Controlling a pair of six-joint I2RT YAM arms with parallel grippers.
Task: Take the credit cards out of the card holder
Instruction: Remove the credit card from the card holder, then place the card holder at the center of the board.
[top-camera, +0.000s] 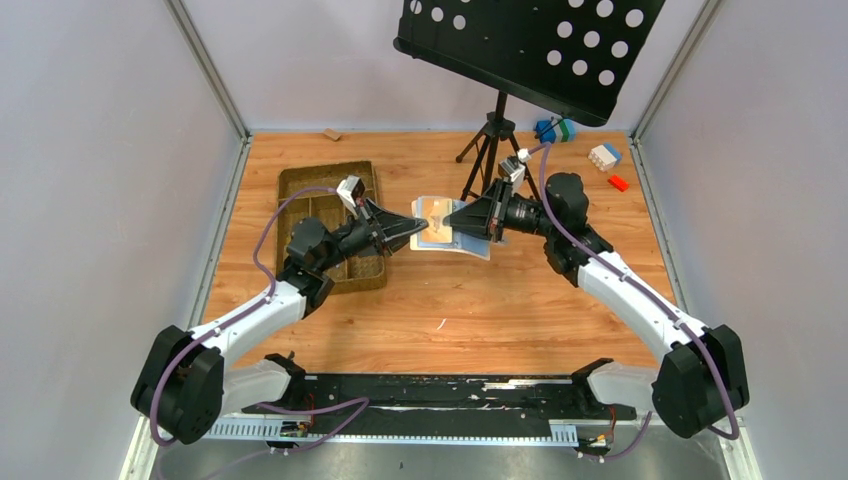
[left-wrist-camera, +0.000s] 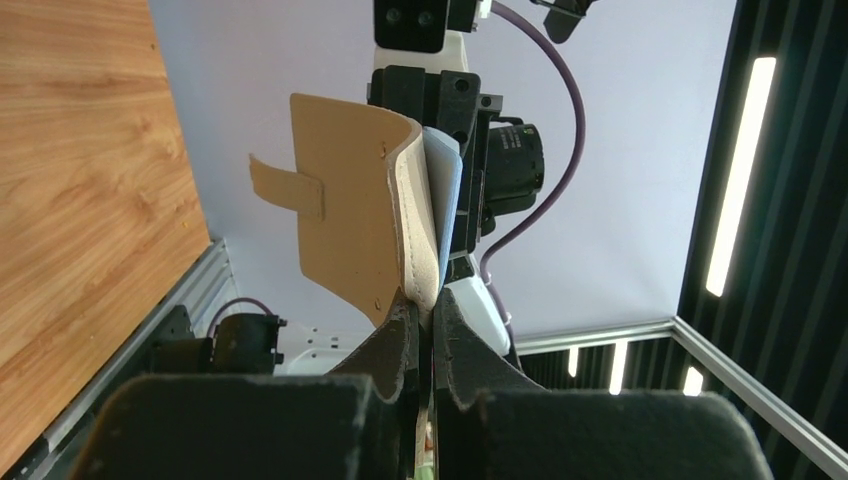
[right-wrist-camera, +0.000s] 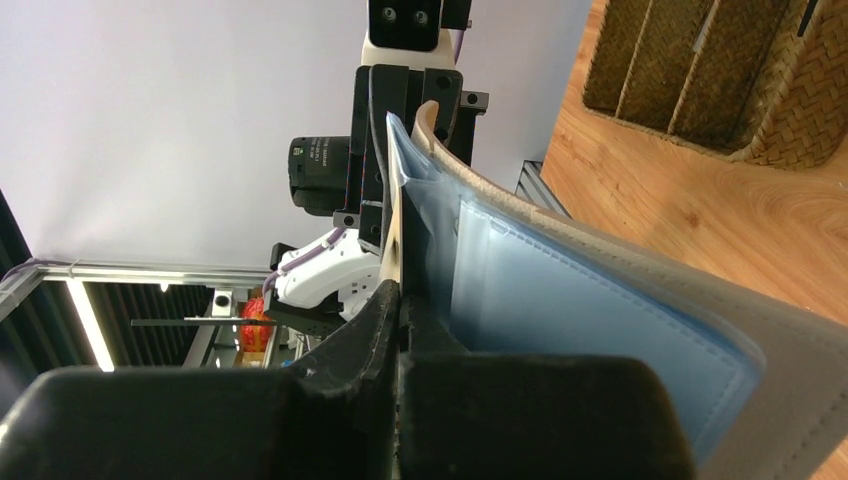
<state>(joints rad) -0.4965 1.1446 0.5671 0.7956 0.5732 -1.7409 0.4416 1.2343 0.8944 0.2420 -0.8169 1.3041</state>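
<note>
Top external view: the left gripper (top-camera: 418, 232) is seen pinched shut on the left edge of the holder (top-camera: 433, 238). The right gripper (top-camera: 450, 217) is closed tight on the orange-tan face in its middle. The holder is held just above the centre of the frame. Pale blue is shown along its borders and an orange-tan face in the middle. Whether that face is a card or the holder's own leaf cannot be told.

From the left wrist, the fingers (left-wrist-camera: 395, 345) are seen nearly together with the holder's cream edge clamped between them. The beige outer cover is bent over at the top, and the closure tab (left-wrist-camera: 287, 187) sticks out to the left.

From the right wrist, the jaws are seen closed on a thin cream edge beside the blue pockets (right-wrist-camera: 560, 300). A clear sleeve lies over the blue lining. What sits inside the pockets cannot be made out, so no cards can be told apart.

Left of the holder a woven tray (top-camera: 300, 195) rests on the table (top-camera: 450, 300). Its long compartments are partly covered by the left arm. At the top of the frame a black perforated stand (top-camera: 530, 45) is carried on a tripod (top-camera: 488, 140). Toy blocks (top-camera: 605, 155) lie near the upper right corner of the table, and a small wooden block (top-camera: 331, 134) lies at its far edge.
</note>
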